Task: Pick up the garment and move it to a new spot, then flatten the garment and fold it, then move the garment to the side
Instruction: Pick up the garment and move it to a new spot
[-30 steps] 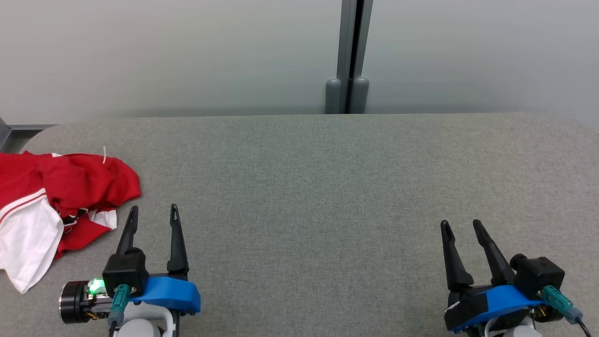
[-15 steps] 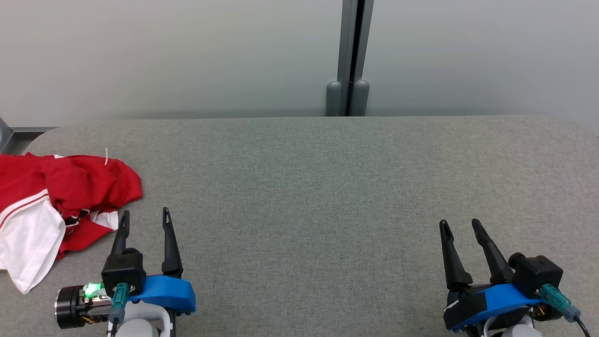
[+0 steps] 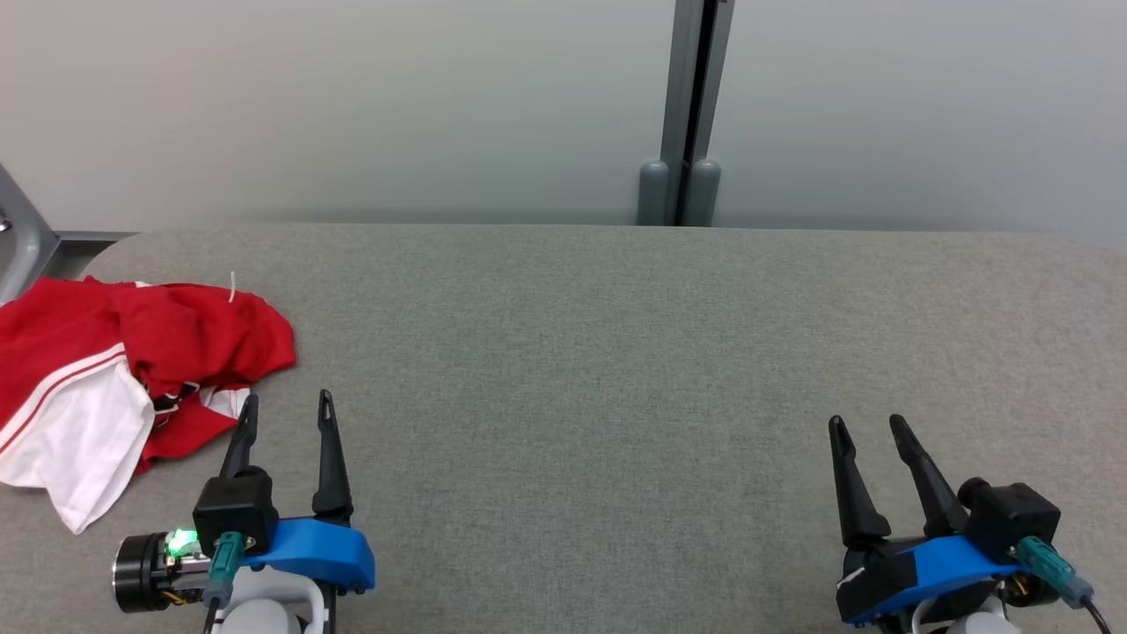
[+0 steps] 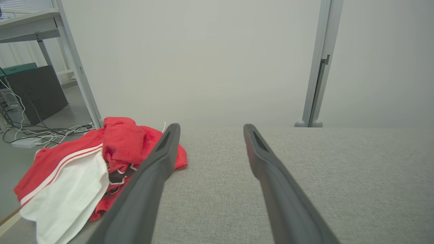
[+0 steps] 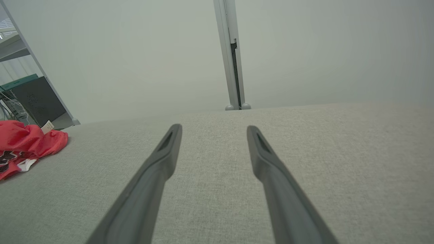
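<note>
- Plainly, the left gripper [image 3: 289, 398] is released. Its two dark fingers are spread with nothing between them, low over the grey fabric table [image 3: 572, 352].
- Just off the tip of its left finger lies the garment [image 3: 176, 335], a crumpled heap spreading away to that gripper's left and a little ahead. Whether finger and cloth touch I cannot tell.
- The garment is bright red, with a white panel edged by thin white stripes on the side nearest the gripper's base. There is a scrap of dark print in the folds, and a small white tag [image 3: 232, 286] stands up at the far edge.
- The right gripper [image 3: 865, 421] is likewise released and empty. It is well apart from the garment, with bare table between the two grippers.
- From the left wrist, the left finger crosses in front of the red cloth, and the dark print and stripes show at close range. Beyond the table's edge, further left, stand a desk leg [image 4: 78, 74], a dark computer case [image 4: 34, 91] and loose cables [image 4: 34, 134] on the floor.
- From the right wrist, the garment sits far to the left of the fingers, its red end and tag facing them.
- From the head, the heap's outline is seen from above. A grey post [image 3: 687, 106] rises against the pale wall, ahead of the grippers and between them.
</note>
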